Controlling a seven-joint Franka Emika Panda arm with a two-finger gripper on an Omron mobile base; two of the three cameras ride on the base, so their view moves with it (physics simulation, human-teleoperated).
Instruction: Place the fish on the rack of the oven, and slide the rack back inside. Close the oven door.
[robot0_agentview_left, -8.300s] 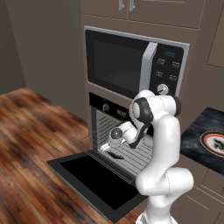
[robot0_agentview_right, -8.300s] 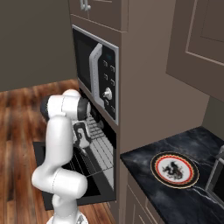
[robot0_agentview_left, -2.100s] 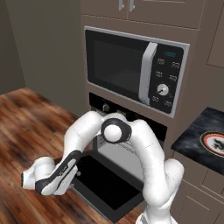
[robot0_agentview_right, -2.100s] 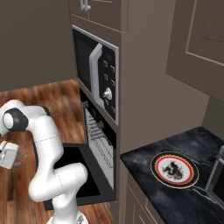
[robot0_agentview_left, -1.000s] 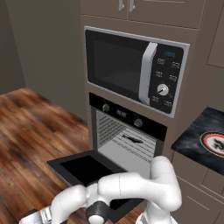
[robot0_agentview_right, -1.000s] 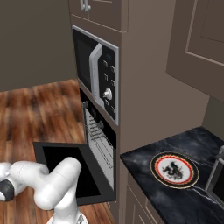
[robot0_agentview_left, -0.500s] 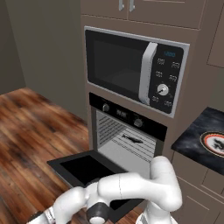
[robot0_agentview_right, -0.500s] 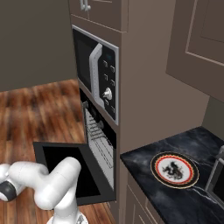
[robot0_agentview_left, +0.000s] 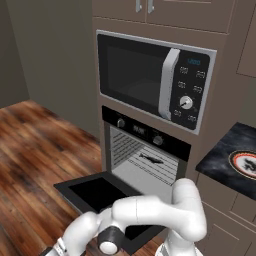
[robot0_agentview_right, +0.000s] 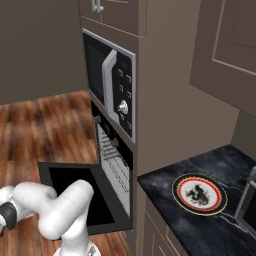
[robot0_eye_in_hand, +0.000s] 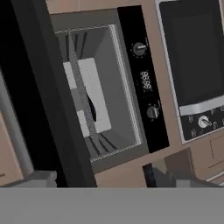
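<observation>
Since a second ago we hold low under the oven door (robot0_agentview_left: 100, 192), gripper (robot0_eye_in_hand: 100, 177) spread and empty, ready to lift it shut, while the fish (robot0_agentview_left: 154, 159) lies on the rack (robot0_agentview_left: 159, 165) inside the oven (robot0_agentview_left: 145, 152).

Colours here: the built-in oven (robot0_agentview_left: 145, 150) has a black control strip and a pale grey ribbed cavity, with thin silvery wire rack bars (robot0_agentview_left: 156, 165) and a small dark grey-black fish (robot0_agentview_left: 153, 159) on them. Drop-down oven door (robot0_agentview_left: 105, 196) is black. Microwave (robot0_agentview_left: 155, 82) is silver and black, floor (robot0_agentview_left: 35, 150) is streaky reddish-brown wood, and the bench (robot0_agentview_right: 200, 220) is black marble with pale veins.
</observation>
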